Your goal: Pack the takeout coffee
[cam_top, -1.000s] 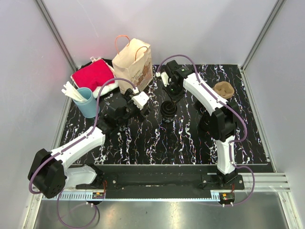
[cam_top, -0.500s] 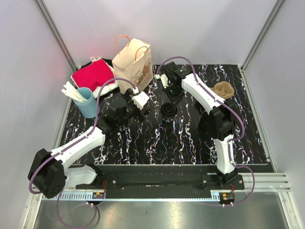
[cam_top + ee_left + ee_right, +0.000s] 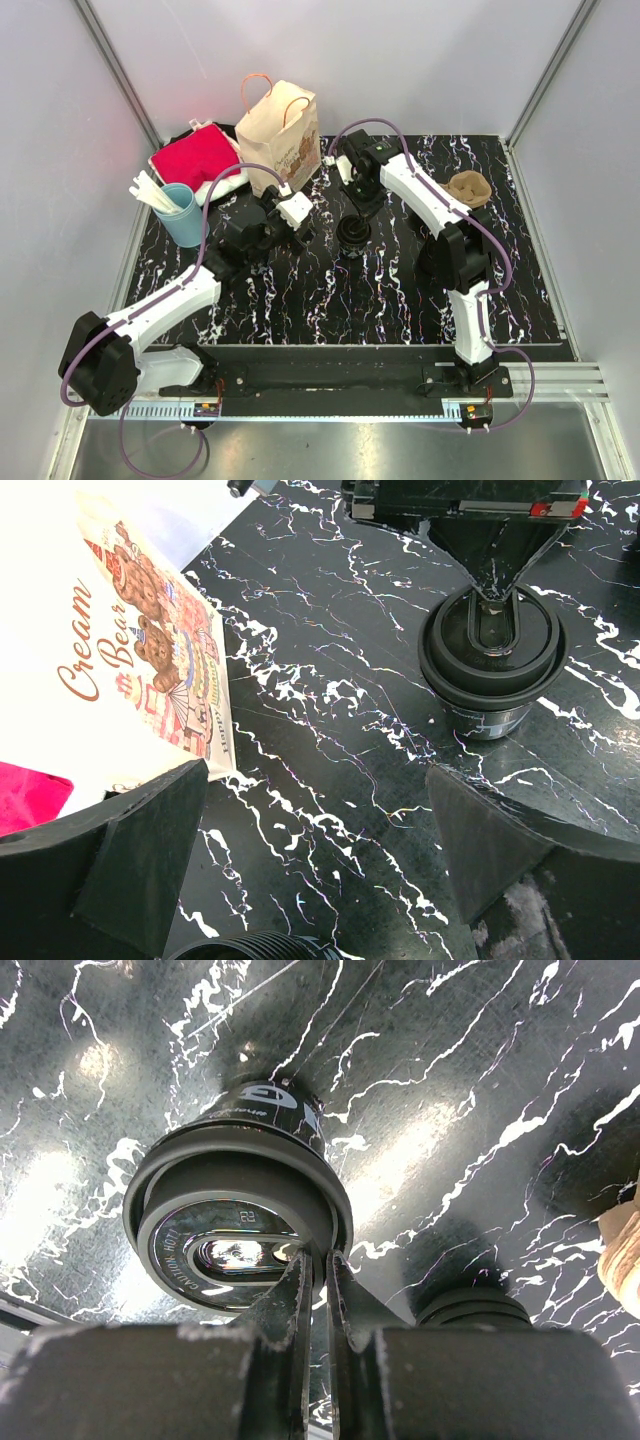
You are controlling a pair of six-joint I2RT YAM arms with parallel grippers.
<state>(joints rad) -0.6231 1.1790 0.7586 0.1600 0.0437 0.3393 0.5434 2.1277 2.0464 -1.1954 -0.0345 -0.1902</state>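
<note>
The black takeout coffee cup with a black lid stands upright mid-table. It also shows in the left wrist view and in the right wrist view. My right gripper comes down from above, and its narrow jaws are shut at the back of the lid. The paper bag with handles and a bear print stands upright at the back left and shows in the left wrist view. My left gripper is open and empty, well above the table between bag and cup.
A blue cup holding white sticks stands at the left. A red cloth lies behind it, beside the bag. A brown pulp cup carrier sits at the right back. White walls close the table's back and sides.
My right arm has barely moved with its jaws shut at the cup's lid; the cup has stayed in place. The left arm has not moved.
</note>
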